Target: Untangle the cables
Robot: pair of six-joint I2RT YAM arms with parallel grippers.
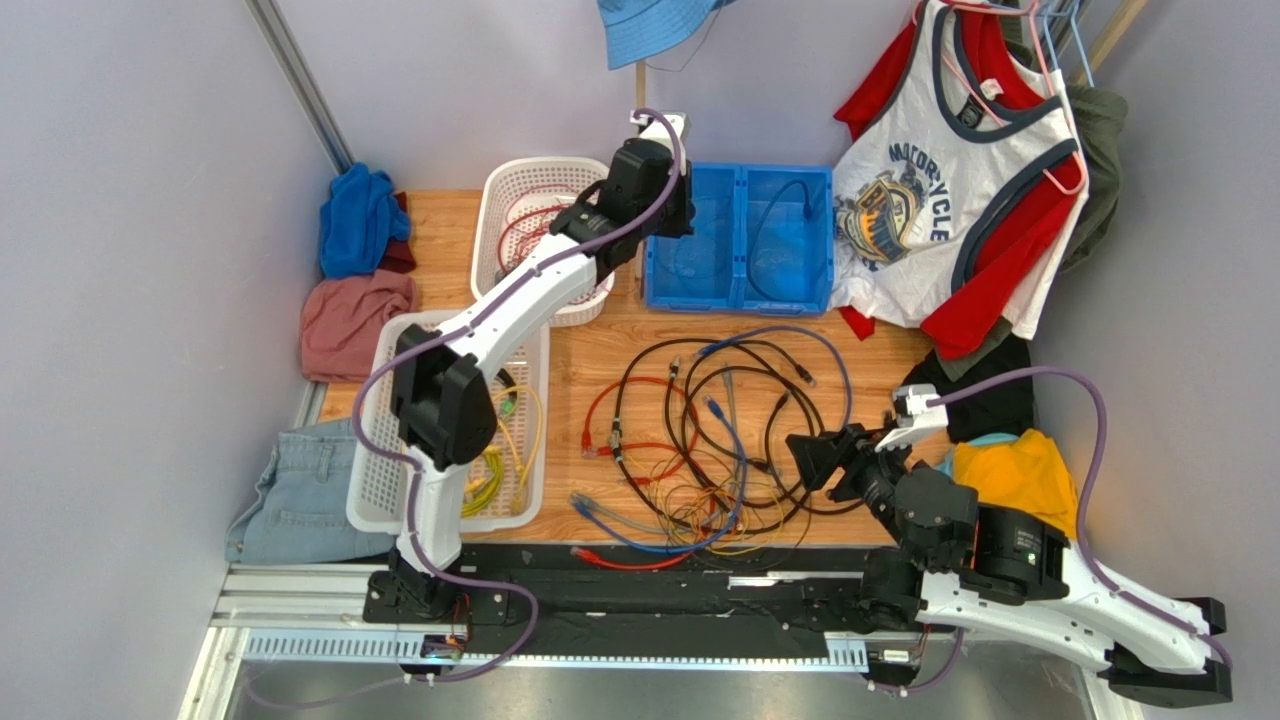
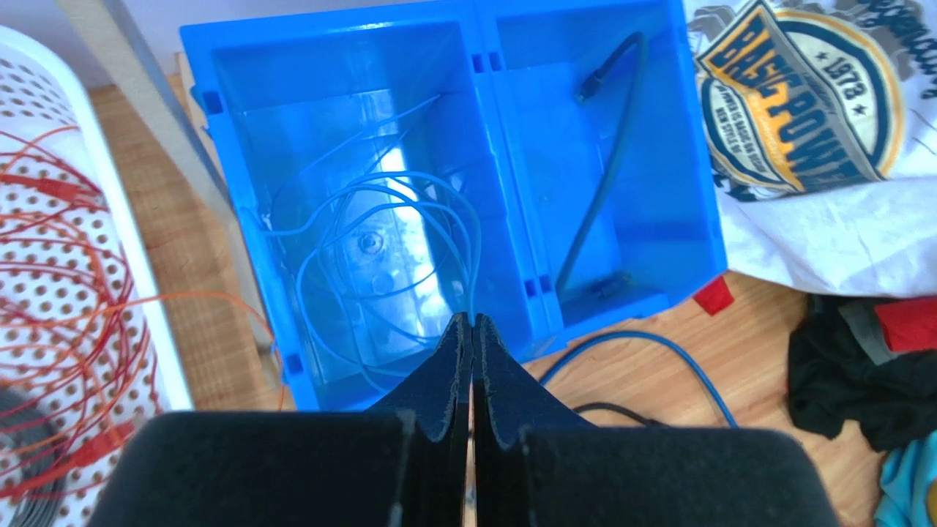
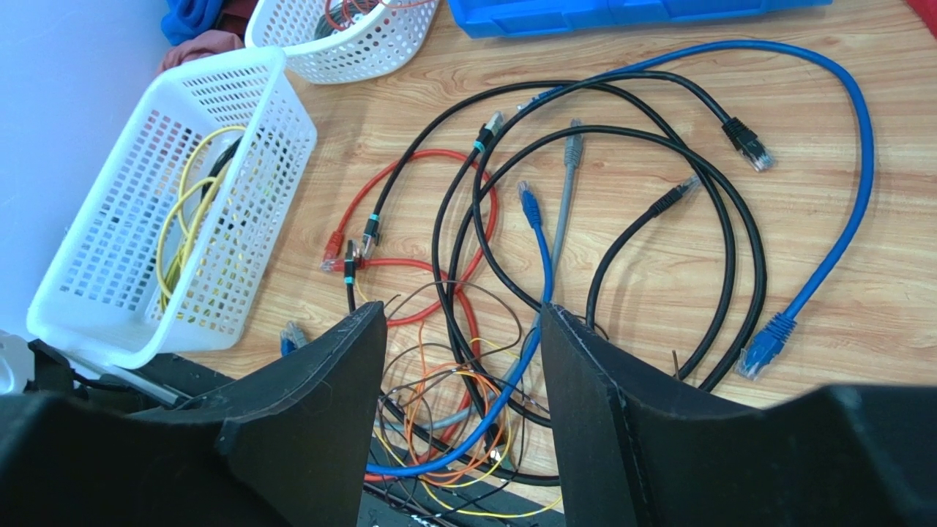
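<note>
Cables (image 1: 691,450) lie tangled on the wooden table (image 1: 601,338).

Cables (image 1: 706,450): I see them heaped mid-table (image 1: 872,323), just ahead of my right gripper (image 3: 460,313).
Bin (image 1: 736,305): behind the heap, a cable in each half.
Long basket (image 1: 376,480): left of the heap, cables inside.
Round basket (image 1: 489,225): behind the long one, cables inside.

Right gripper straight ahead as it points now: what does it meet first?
Probably the cables: the right gripper, jaws open, aims at the knotted orange, yellow and blue strands between its fingers. Depth is unclear from this view.
</note>
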